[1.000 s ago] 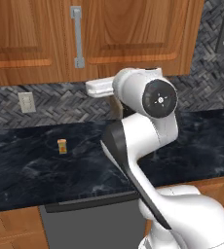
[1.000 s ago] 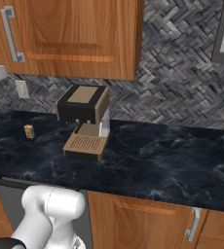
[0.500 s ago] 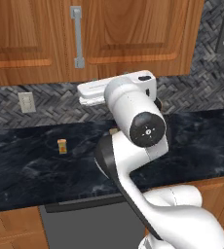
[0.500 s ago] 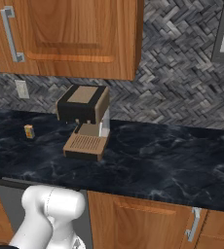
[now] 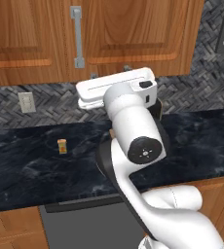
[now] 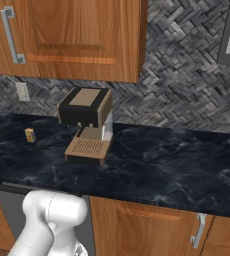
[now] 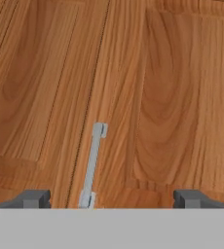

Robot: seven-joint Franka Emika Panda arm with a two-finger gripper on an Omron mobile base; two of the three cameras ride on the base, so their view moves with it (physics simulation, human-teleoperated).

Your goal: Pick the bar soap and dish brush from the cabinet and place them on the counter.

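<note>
The cabinet (image 5: 133, 34) spans the top of both base views, its panelled doors shut. In the hand view the same brown wood lies straight ahead, with the door seam running from 12 o'clock down toward 7. Below the cabinet, the black veined worktop (image 5: 36, 165) runs across the scene in front of a herringbone backsplash.

In the right base view a brown coffee machine (image 6: 87, 125) stands on the worktop, at about 9 o'clock of the frame's centre. A tiny orange-yellow block (image 5: 62, 146) sits well apart from it, toward the wall outlet.

The cabinet's grey bar handle (image 7: 92, 165) lies between the fingertips in the hand view, near 6 o'clock and slightly tilted. In the left base view it hangs at 11 o'clock above the raised white arm.

The gripper (image 7: 111, 198) is spread as wide as it goes and has hold of nothing. One dark fingertip (image 7: 33, 198) sits at 8 o'clock and the other at 4 o'clock, with the handle's lower end between them.

The bar soap and the dish brush cannot be seen; judging by the task, they are behind the closed doors. So nothing is done yet. My reading is that the arm is lining up on the handle. What is left is opening the door, then two picks and two placements on the worktop.
</note>
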